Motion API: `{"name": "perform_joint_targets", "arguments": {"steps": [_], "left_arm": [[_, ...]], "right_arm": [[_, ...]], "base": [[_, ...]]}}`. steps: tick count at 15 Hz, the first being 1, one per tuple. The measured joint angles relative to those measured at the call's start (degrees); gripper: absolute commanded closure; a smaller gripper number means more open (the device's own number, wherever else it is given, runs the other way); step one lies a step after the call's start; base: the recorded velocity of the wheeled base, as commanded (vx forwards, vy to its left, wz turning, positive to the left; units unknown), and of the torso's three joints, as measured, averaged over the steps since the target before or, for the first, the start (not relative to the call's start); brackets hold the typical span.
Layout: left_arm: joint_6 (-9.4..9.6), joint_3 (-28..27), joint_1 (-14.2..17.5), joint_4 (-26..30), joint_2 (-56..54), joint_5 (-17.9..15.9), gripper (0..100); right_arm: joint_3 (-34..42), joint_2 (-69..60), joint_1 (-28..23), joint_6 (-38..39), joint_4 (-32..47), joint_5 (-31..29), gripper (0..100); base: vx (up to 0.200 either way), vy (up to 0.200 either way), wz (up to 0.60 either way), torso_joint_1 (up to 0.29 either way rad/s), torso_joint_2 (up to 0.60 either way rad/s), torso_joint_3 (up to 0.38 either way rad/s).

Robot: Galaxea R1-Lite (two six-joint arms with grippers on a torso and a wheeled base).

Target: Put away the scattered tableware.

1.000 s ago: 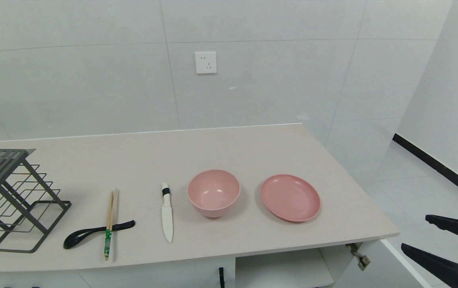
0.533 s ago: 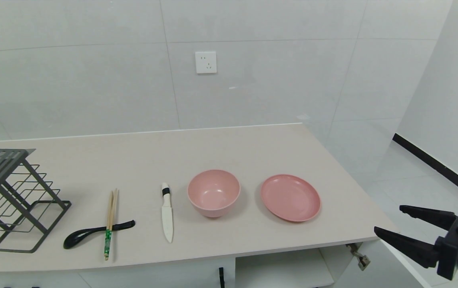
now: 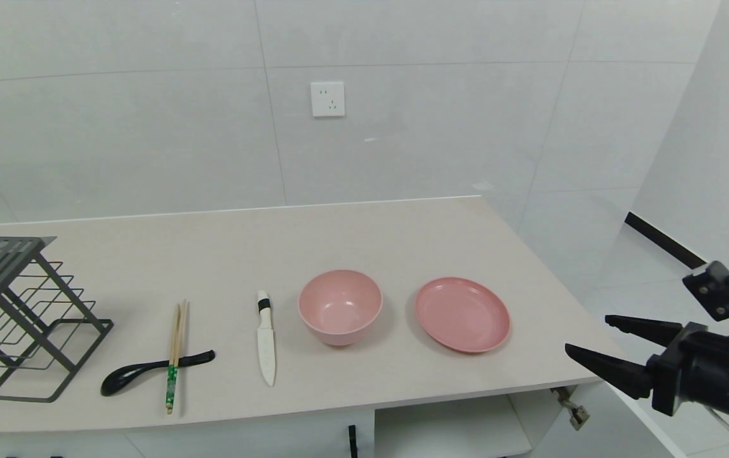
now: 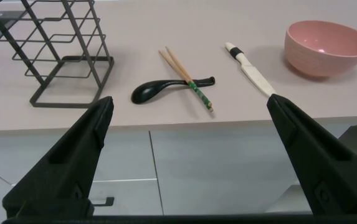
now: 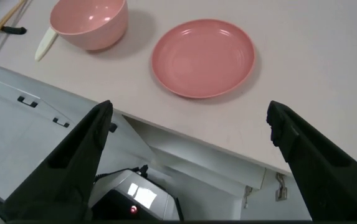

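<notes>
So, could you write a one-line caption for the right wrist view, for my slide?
Open right gripper hovers before the counter, facing the pink plate and pink bowl.

A beige counter point(image 3: 352, 235) is running along a wall point(image 3: 148, 127) of large pale grey tiles; a white socket point(image 3: 327, 98) is sitting above the counter; white cabinets point(image 3: 250, 442) are standing beneath the counter; a pale floor point(image 3: 657, 305) and black baseboard point(image 3: 660, 238) are stretching beyond the counter's right end.
</notes>
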Motion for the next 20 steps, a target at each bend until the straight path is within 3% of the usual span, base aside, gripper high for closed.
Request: {"name": "perform_joint_targets", "arguments": {"steps": [7, 11, 20], "left_arm": [[-0.32, 0.0, 0.0, 0.0, 0.0, 0.0, 0], [-0.29, 0.0, 0.0, 0.0, 0.0, 0.0, 0], [-0.32, 0.0, 0.0, 0.0, 0.0, 0.0, 0]], "right_arm": [[-0.9, 11.6, -0.1, -0.2, -8.1, 0.0, 0], [-0.8, 21.0, 0.1, -0.2, -20.8, -0.4, 0], [-5.0, 27.8, 1.7, 6.9, -21.4, -4.4, 0]], "base": [[0.000, 0.000, 0.00, 0.000, 0.00, 0.000], [0.000, 0.000, 0.00, 0.000, 0.00, 0.000], [0.000, 0.000, 0.00, 0.000, 0.00, 0.000]]}}
